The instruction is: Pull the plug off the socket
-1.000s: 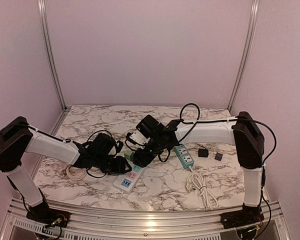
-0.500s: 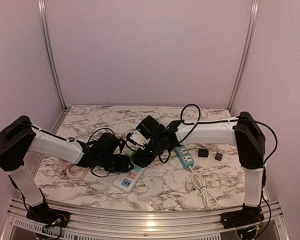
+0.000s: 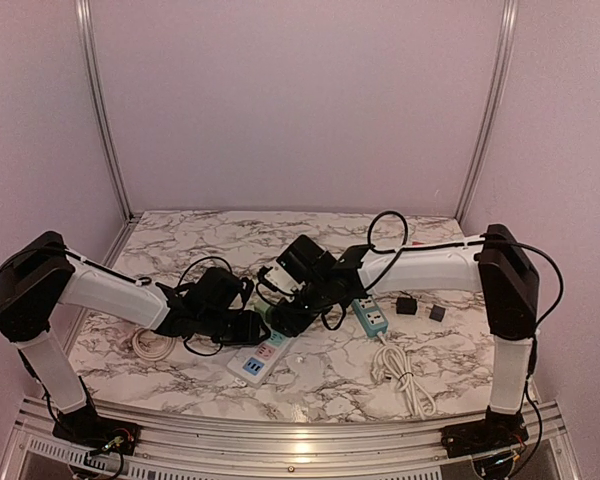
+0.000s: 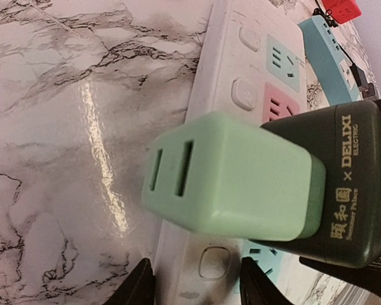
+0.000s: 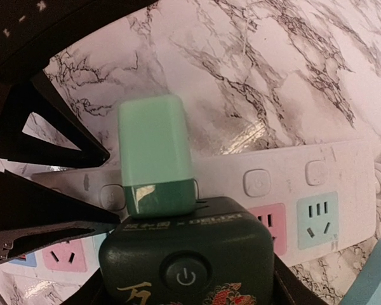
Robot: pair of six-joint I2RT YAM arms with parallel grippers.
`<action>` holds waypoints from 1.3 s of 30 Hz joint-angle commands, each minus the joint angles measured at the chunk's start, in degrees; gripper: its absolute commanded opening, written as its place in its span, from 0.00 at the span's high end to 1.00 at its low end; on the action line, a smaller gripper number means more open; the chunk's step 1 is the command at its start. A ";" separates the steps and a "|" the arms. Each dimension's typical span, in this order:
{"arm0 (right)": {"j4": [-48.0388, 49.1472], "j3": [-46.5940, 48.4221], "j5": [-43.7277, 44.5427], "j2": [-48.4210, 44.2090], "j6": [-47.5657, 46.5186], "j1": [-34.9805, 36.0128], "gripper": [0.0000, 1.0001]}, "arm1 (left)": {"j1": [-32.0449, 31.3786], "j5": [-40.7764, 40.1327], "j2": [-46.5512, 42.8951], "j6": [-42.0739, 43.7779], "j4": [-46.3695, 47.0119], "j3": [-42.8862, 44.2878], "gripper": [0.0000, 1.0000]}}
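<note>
1. Top external: both arms reach in to the middle of the marble table [image 3: 210,235]; left gripper [image 3: 243,326] and right gripper [image 3: 284,318] sit just beside each other over the far end of the white power strip [image 3: 255,362]
2. Plug [image 4: 235,181]: mint-green front with two slots, dark green body marked DELIXI. It sits over the strip's face, near the pink socket [image 4: 276,108]
3. Prongs are hidden under the body, so I cannot tell if they are seated in the socket or out of it
4. Right wrist: right gripper is clamped on the plug's dark green body, power button facing the camera, mint end pointing away past the strip's button edge
5. Left wrist: a black finger [image 4: 349,270] of the right gripper lies against the underside of the dark body
6. Left gripper fingers [image 4: 140,286] stand apart at the bottom of the left wrist view, one by the strip's button-side edge, the other over its face
7. Cannot tell whether the left gripper is clenched on the strip, pressing on it or just above it
8. Teal power strip [image 3: 370,314] lies just right of the right gripper, with two small black adapters [image 3: 407,306] further right
9. White cable [image 3: 405,380] lies coiled nearer the right arm's base
</note>
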 commanded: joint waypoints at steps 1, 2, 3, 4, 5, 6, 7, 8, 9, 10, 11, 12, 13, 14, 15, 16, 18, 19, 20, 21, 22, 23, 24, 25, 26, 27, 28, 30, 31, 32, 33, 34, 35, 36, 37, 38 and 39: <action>3.75 0.66 3.86 -5.83 1.18 0.28 0.68 | -0.63 -0.87 4.09 -0.09 -11.64 -4.91 0.53; 3.75 0.64 3.97 -6.02 1.25 0.24 0.68 | -0.58 -0.81 3.96 -0.38 -11.41 -5.22 0.53; 3.89 0.63 3.95 -6.26 1.35 0.15 0.69 | -0.71 -0.80 3.91 -0.50 -11.20 -5.49 0.53; 4.05 0.68 3.62 -6.41 1.36 0.19 0.69 | -0.69 -0.80 3.90 -0.59 -11.16 -5.62 0.53; 4.13 0.88 3.16 -6.43 1.29 0.20 0.69 | -0.73 -0.80 3.90 -0.68 -11.20 -5.74 0.53; 4.13 1.15 2.89 -6.44 1.24 0.22 0.69 | -0.81 -0.80 3.98 -0.73 -11.24 -5.81 0.53; 3.94 1.53 2.31 -6.37 1.35 0.27 0.69 | -0.75 -0.80 4.05 -0.79 -11.20 -5.72 0.53; 3.58 1.96 2.10 -6.29 1.47 0.34 0.69 | -0.82 -0.88 4.19 -0.83 -11.27 -5.68 0.53; 3.26 2.52 1.89 -6.16 1.60 0.57 0.69 | -0.79 -0.89 4.32 -0.84 -11.26 -5.55 0.53; 2.86 3.01 1.82 -6.05 1.74 0.86 0.69 | -0.80 -0.89 4.52 -0.89 -11.18 -5.51 0.53; 2.40 3.67 1.85 -6.00 2.04 0.93 0.69 | -0.77 -0.77 4.70 -1.03 -11.09 -5.43 0.53; 1.97 3.92 2.29 -6.00 2.33 0.98 0.69 | -0.76 -0.53 4.83 -1.12 -10.81 -5.39 0.53; 1.86 3.82 3.15 -6.26 2.60 0.93 0.70 | -0.78 -0.39 4.82 -1.25 -10.73 -5.38 0.53; 1.66 3.68 4.24 -6.45 2.94 0.98 0.70 | -0.86 -0.30 4.72 -1.34 -10.45 -5.34 0.53; 1.40 3.56 5.19 -6.64 2.90 0.92 0.70 | -0.90 -0.28 4.42 -1.32 -10.49 -5.16 0.53; 0.74 3.47 5.49 -6.76 2.94 0.71 0.71 | -0.86 -0.27 4.19 -1.17 -10.76 -5.07 0.53; -0.26 2.92 5.11 -7.34 3.03 -0.12 0.72 | -0.86 -0.27 3.38 -0.77 -11.14 -4.44 0.53; -0.22 2.21 4.83 -7.99 3.04 -0.49 0.72 | -0.79 -0.27 2.91 -0.51 -11.35 -4.19 0.53; -0.06 1.42 4.39 -8.43 3.04 -0.81 0.72 | -0.81 -0.27 2.41 -0.22 -11.57 -3.90 0.53; 0.17 0.56 3.65 -9.51 3.04 -1.59 0.72 | -0.82 -0.27 1.94 -0.03 -11.56 -3.59 0.53; 0.37 -0.27 2.65 -10.33 3.04 -2.05 0.72 | -0.75 -0.23 1.09 0.30 -11.14 -3.36 0.53; 0.78 -1.09 1.29 -11.18 2.85 -2.60 0.72 | -0.80 0.06 0.27 0.49 -10.32 -3.20 0.53; 1.40 -2.00 0.10 -12.04 2.67 -2.92 0.72 | -0.81 0.32 -0.43 0.81 -9.90 -2.93 0.53; 1.96 -3.02 -0.70 -12.78 2.47 -3.30 0.72 | -0.79 0.66 -1.11 1.23 -9.77 -2.39 0.53; 2.35 -3.78 -2.88 -13.49 2.26 -3.69 0.72 | -0.82 0.75 -1.73 1.80 -9.93 -1.37 0.52; 2.64 -4.50 -4.21 -14.12 1.92 -3.99 0.72 | -0.76 0.78 -2.72 2.42 -10.17 -0.45 0.52; 3.08 -5.22 -5.40 -14.76 1.56 -4.35 0.72 | -0.75 0.78 -3.49 3.12 -10.63 0.49 0.52; 4.02 -6.95 -7.94 -16.17 1.15 -5.00 0.72 | -0.65 0.78 -5.40 4.85 -11.64 2.51 0.51; 4.41 -7.64 -9.15 -16.92 1.04 -5.46 0.73 | -0.46 0.92 -6.44 5.80 -12.18 3.39 0.51; 4.82 -8.42 -10.51 -17.96 0.97 -6.07 0.72 | -0.20 1.22 -7.53 6.69 -12.62 4.22 0.50; 5.23 -9.22 -11.91 -18.75 0.81 -6.45 0.73 | 0.20 1.67 -8.76 7.76 -13.05 4.92 0.50; 5.70 -10.10 -13.19 -19.75 0.69 -6.87 0.73 | 0.79 2.39 -9.97 8.76 -13.24 5.32 0.50; 6.24 -11.01 -14.66 -20.75 0.55 -7.32 0.73 | 1.57 3.52 -11.37 9.88 -13.24 5.52 0.49; 6.84 -11.94 -16.12 -21.77 0.43 -7.79 0.73 | 2.61 4.91 -12.69 10.97 -13.00 5.51 0.47; 7.31 -12.84 -17.98 -22.88 0.23 -8.33 0.73 | 3.81 6.65 -13.93 12.12 -12.74 5.44 0.46; 7.81 -13.63 -19.95 -23.92 0.08 -8.88 0.73 | 5.11 8.87 -15.21 13.34 -12.00 5.29 0.45; 8.38 -14.55 -21.66 -25.06 -0.09 -9.45 0.73 | 6.44 11.15 -16.14 14.47 -11.59 5.32 0.45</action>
